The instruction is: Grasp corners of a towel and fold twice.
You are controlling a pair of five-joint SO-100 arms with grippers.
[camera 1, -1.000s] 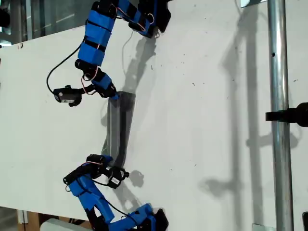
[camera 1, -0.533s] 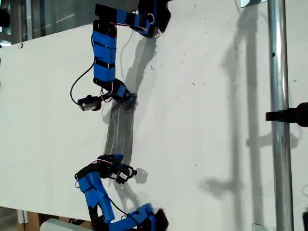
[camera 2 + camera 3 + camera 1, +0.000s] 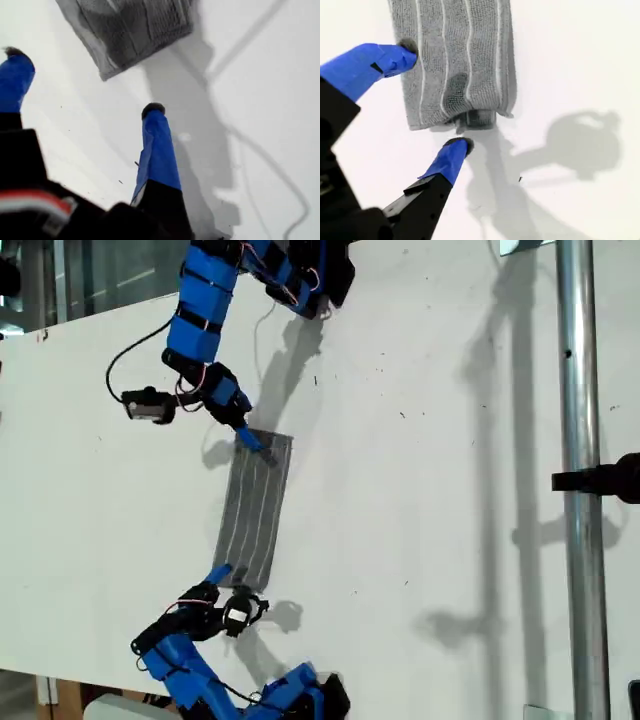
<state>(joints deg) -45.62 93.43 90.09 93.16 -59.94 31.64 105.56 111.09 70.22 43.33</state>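
White tabletop (image 3: 430,490), bare but for small dark specks, carrying the towel (image 3: 255,510) left of centre in the exterior view: grey with thin pale stripes, lying flat as a long narrow strip running lengthwise between the two blue arms. Layered edges visible at its end (image 3: 470,119) in the second wrist view. Over that lower end in the exterior view, my second gripper (image 3: 434,97), jaws spread wide and holding nothing, one fingertip (image 3: 405,49) at the strip's side edge, the other (image 3: 459,145) on bare table just beyond the end. At the upper end in the exterior view, my first gripper (image 3: 84,80), also spread wide and empty, its fingertips over bare table in its wrist view, the towel's corner (image 3: 104,76) just ahead. Well apart, at the exterior view's right, an upright metal pole (image 3: 575,540) with a black clamp (image 3: 600,480).
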